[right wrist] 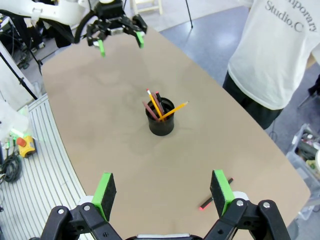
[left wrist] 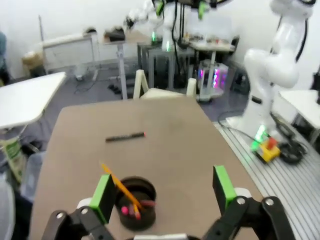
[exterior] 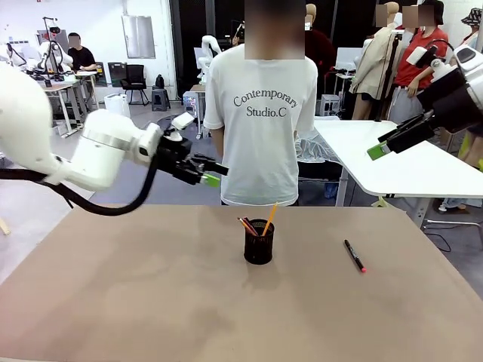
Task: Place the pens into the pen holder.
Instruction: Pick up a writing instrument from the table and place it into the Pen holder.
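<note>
Brown matte bench (exterior: 113,302) in the front view, with a small black metal-mesh pen holder (exterior: 259,245) near its middle. A yellow-orange pencil (exterior: 269,219) and a reddish-brown pencil (exterior: 247,225) stand tilted inside it. A black marker (exterior: 355,256) with a red end lies flat on the bench, well to the holder's right. The left hand (exterior: 198,154) and right hand (exterior: 381,145) hang raised, jaws apart and empty.

Left wrist view: the left hand (left wrist: 164,194) gapes above the pen holder (left wrist: 147,191), with the marker (left wrist: 125,137) beyond it.

Right wrist view: the right hand (right wrist: 164,192) is spread wide and holds nothing. The marker (right wrist: 206,203) lies near one finger, and the holder (right wrist: 161,126) is farther off.
</note>
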Tool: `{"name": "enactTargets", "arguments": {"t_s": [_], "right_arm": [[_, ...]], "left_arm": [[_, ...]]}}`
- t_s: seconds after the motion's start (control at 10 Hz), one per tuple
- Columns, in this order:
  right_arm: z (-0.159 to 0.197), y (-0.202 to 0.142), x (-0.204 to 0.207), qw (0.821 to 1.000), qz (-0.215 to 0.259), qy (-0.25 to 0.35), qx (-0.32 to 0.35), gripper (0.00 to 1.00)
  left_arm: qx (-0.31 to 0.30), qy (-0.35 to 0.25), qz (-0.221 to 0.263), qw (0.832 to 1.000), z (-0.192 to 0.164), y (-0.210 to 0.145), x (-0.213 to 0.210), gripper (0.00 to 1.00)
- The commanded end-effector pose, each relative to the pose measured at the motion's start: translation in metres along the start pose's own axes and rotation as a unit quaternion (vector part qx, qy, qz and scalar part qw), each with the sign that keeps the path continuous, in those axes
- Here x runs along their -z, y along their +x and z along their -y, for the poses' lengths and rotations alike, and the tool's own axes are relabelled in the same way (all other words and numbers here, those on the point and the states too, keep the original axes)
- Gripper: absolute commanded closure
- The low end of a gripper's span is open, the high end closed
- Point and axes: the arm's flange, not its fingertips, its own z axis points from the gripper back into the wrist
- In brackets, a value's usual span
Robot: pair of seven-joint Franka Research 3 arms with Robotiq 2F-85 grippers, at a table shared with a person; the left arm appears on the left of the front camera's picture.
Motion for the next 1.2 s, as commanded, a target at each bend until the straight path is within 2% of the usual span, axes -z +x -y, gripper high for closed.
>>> {"name": "enactTargets", "arguments": {"t_s": [0.0,0.1,0.4,0.9,1.1], "right_arm": [[0.000,0.001,0.000,1.000,0.005,0.003,0.000,0.00],[0.000,0.001,0.000,1.000,0.005,0.003,0.000,0.00],[0.000,0.001,0.000,1.000,0.005,0.003,0.000,0.00],[0.000,0.001,0.000,1.000,0.005,0.003,0.000,0.00],[0.000,0.001,0.000,1.000,0.005,0.003,0.000,0.00]], "left_arm": [[0.004,0.033,-0.089,0.995,0.034,0.013,-0.025,0.00],[0.002,0.049,-0.125,0.991,0.043,0.021,-0.043,0.00],[-0.001,0.133,-0.186,0.973,0.060,0.033,-0.087,0.00],[0.007,0.176,-0.186,0.967,0.066,0.029,-0.108,0.00],[0.003,0.164,-0.187,0.969,0.059,0.030,-0.110,0.00]]}}
